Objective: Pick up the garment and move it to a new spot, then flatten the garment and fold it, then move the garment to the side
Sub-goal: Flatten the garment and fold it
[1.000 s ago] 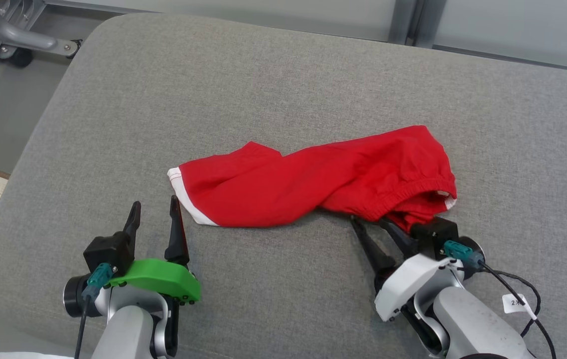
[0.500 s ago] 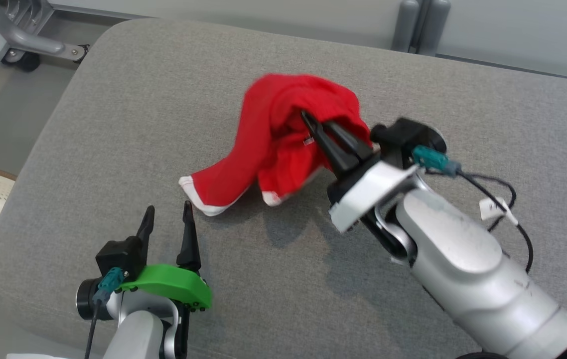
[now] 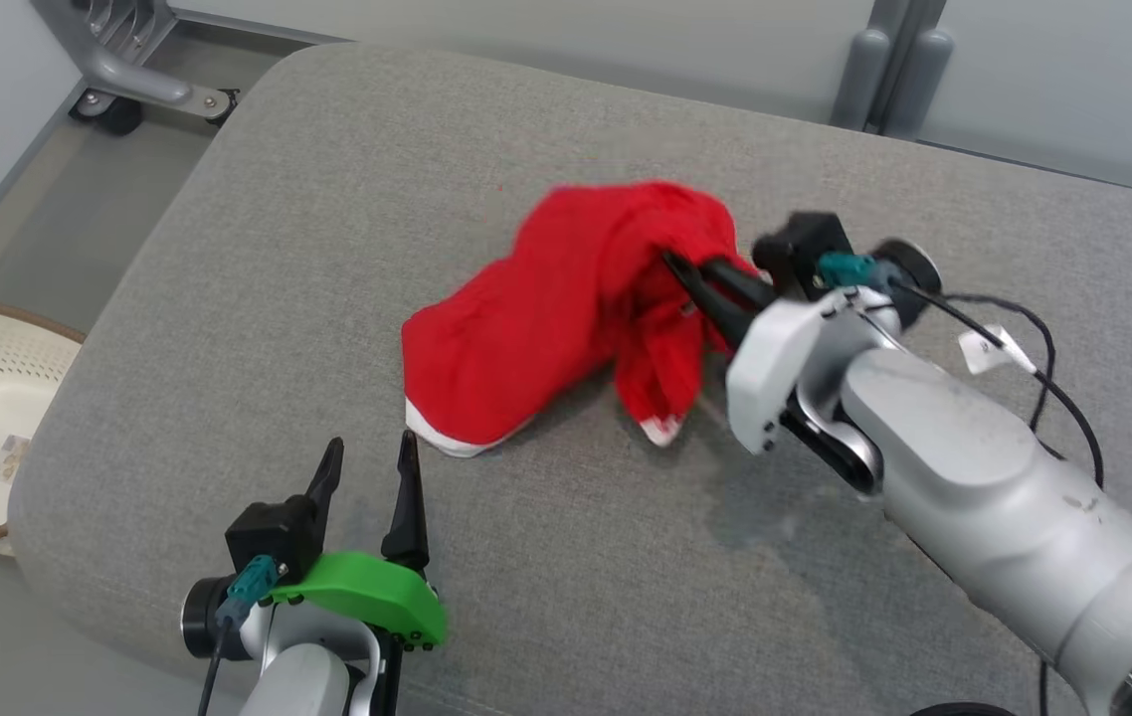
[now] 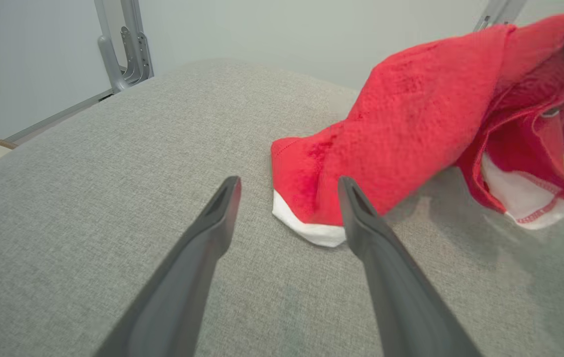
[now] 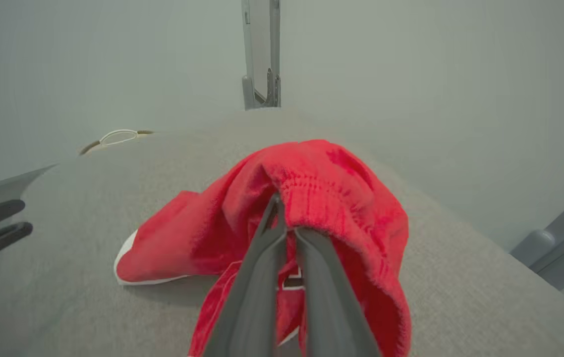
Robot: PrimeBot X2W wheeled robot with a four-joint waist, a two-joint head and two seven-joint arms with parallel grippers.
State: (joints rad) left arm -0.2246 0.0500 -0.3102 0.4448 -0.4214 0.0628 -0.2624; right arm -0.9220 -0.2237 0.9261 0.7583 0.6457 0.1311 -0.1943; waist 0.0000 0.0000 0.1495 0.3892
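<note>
Now: right gripper point(image 3: 675, 267) pinched shut on the waistband of the red shorts point(image 3: 546, 308).
Lifted at that end, the shorts drape down to the grey cushion point(image 3: 327, 199) — one white-trimmed leg hem rests just ahead of the left gripper point(image 3: 370, 445), whose fingers stand wide apart, holding nothing. A white tag point(image 3: 986, 348) on the right arm's cable and a small label point(image 5: 292, 283) inside the shorts carry print too small to read.
</note>
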